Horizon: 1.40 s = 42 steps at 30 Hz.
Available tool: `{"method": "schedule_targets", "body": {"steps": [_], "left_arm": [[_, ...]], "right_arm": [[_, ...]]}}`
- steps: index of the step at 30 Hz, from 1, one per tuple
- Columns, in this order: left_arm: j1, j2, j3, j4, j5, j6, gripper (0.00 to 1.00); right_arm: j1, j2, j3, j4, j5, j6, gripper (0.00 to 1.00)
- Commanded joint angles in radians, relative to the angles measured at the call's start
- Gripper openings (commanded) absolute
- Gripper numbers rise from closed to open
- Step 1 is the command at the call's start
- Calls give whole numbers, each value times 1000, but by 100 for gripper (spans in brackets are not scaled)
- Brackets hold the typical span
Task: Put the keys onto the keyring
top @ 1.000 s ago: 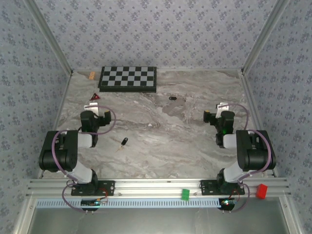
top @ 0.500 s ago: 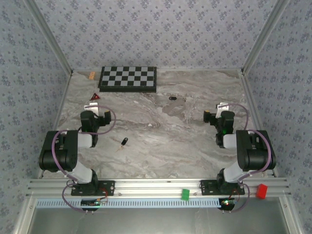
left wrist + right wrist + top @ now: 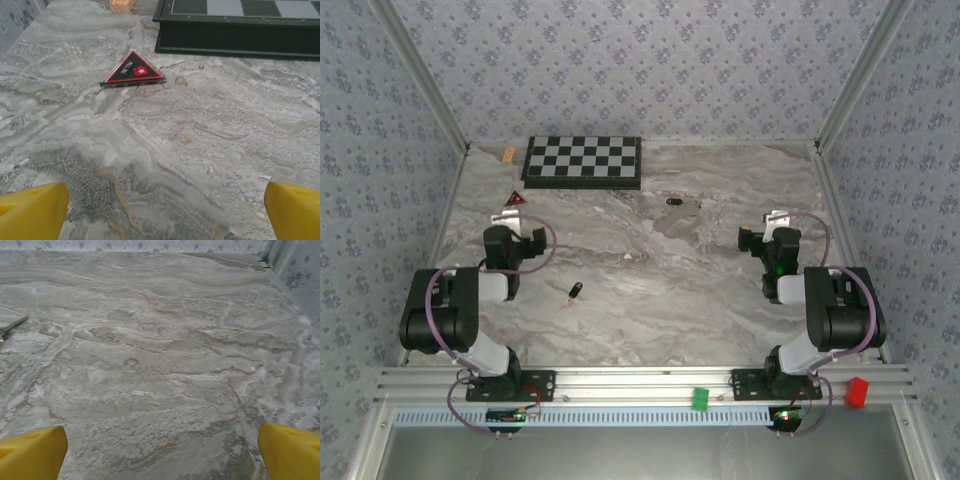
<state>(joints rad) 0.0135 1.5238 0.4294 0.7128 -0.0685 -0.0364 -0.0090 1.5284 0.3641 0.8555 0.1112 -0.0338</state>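
Along the near aluminium rail (image 3: pixel 620 380) a green block (image 3: pixel 700 398) and a red block (image 3: pixel 858 391) sit where they sat a second ago, and nothing on the marble table (image 3: pixel 720 300) has shifted since then. Just beyond the arm bases, the near key (image 3: pixel 576 291) lies flat on the marble between the two arms, closer to the left one and touched by neither. Further out, the left gripper (image 3: pixel 512 218) (image 3: pixel 162 215) and the right gripper (image 3: pixel 775 220) (image 3: pixel 160 452) hover in the same poses as before, each with its yellow fingers (image 3: pixel 32 210) (image 3: pixel 30 450) spread fully wide over bare marble and nothing between them. Ahead of the left gripper a small red-and-black triangle (image 3: pixel 516 199) (image 3: pixel 132 72) lies flat. The far key (image 3: pixel 673 201) rests near mid-table, well apart from both grippers and off to the right of the checkerboard (image 3: pixel 583 160) (image 3: pixel 240 25). A small wooden block (image 3: pixel 508 155) (image 3: pixel 122 5) sits beside the board's left end, by the back wall.
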Motion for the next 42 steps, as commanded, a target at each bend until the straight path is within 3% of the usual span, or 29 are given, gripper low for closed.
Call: {"method": "schedule_targets", "body": {"steps": [1, 4, 7, 9, 11, 13, 15, 20, 27, 30, 33, 36, 40, 42], "left_arm": [[4, -95, 131, -230, -34, -17, 100], [4, -161, 271, -463, -170, -122, 100], [8, -220, 449, -763, -356, -347, 100], [12, -248, 538, -924, -375, -429, 100], [14, -278, 592, -1027, -323, -474, 100], [14, -308, 589, -1064, -256, -516, 100], [13, -344, 555, -1066, -187, -555, 100], [-8, -440, 381, -964, -27, -667, 100], [-180, -526, 239, -915, -27, -621, 100], [-251, -566, 187, -908, -48, -590, 100], [-296, -609, 142, -907, -42, -573, 100], [-325, -650, 110, -911, -17, -563, 100], [-355, -702, 104, -959, -4, -548, 100], [-367, -731, 104, -977, 4, -542, 100]], "right_arm": [[40, -102, 1, -46, 164, 10, 99], [67, -260, 64, -284, 300, 80, 99], [45, -402, 152, -543, 249, 277, 99], [21, -456, 209, -667, 176, 377, 99], [6, -494, 239, -755, 156, 505, 100], [-24, -516, 244, -791, 70, 621, 100], [-50, -526, 230, -725, -47, 593, 99], [13, -515, 202, -612, -180, 617, 99], [191, -315, 276, -608, -229, 541, 100], [285, -166, 383, -679, -219, 483, 84], [343, -16, 498, -722, -229, 479, 57], [376, 112, 595, -738, -201, 505, 51], [390, 272, 739, -805, -184, 512, 35], [390, 346, 815, -859, -189, 514, 34]]}}
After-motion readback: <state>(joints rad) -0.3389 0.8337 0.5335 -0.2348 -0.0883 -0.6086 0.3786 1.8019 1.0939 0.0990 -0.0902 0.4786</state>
